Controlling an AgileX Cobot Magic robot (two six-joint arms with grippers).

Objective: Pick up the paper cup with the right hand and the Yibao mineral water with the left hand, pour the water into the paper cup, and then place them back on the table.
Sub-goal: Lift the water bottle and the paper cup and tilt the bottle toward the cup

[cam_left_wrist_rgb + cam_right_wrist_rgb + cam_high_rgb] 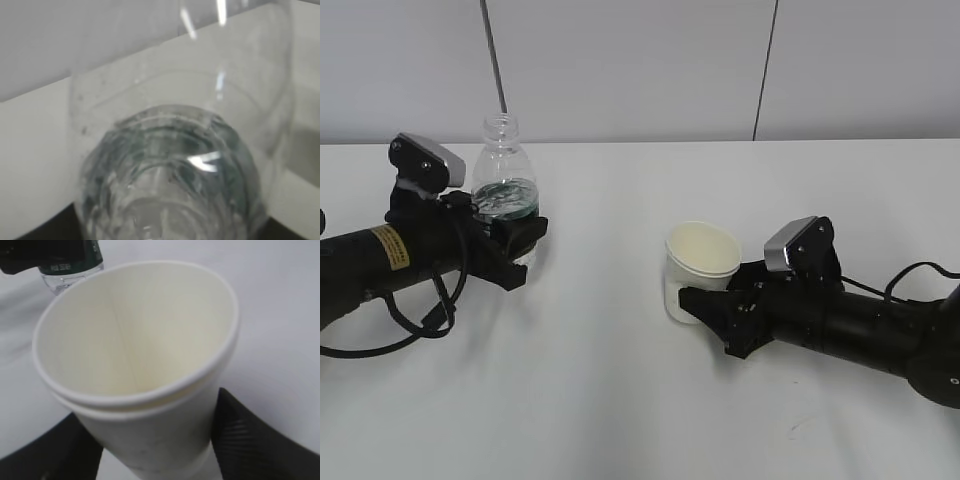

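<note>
The white bench (620, 400) fills the lower two thirds of the exterior view, with both arms lying low across it. At left-centre, the left end effector (510, 240) has its jaws around the lower body of the Yibao mineral water (504, 185); they look pressed against the bottle's sides, though the contact itself is partly hidden. At right of centre, the right end effector (705, 300) has its fingers on either side of the paper cup (700, 265), seemingly pinching its lower wall; the right wrist view shows a dark finger (260, 440) at each bottom corner, hugging the cup (140, 365).

This looks like the grasp-and-lift step. To do it well, I judge each grip should be firm but gentle: the thin cup wall will buckle if squeezed hard, and the uncapped bottle must rise without tipping. Lift both straight up before bringing them together.

The bottle's long axis is vertical, open neck pointing to the top of the frame, base apparently on the bench. The cup's axis is close to upright, perhaps leaning slightly, mouth upward and empty inside. The two are well apart.
</note>
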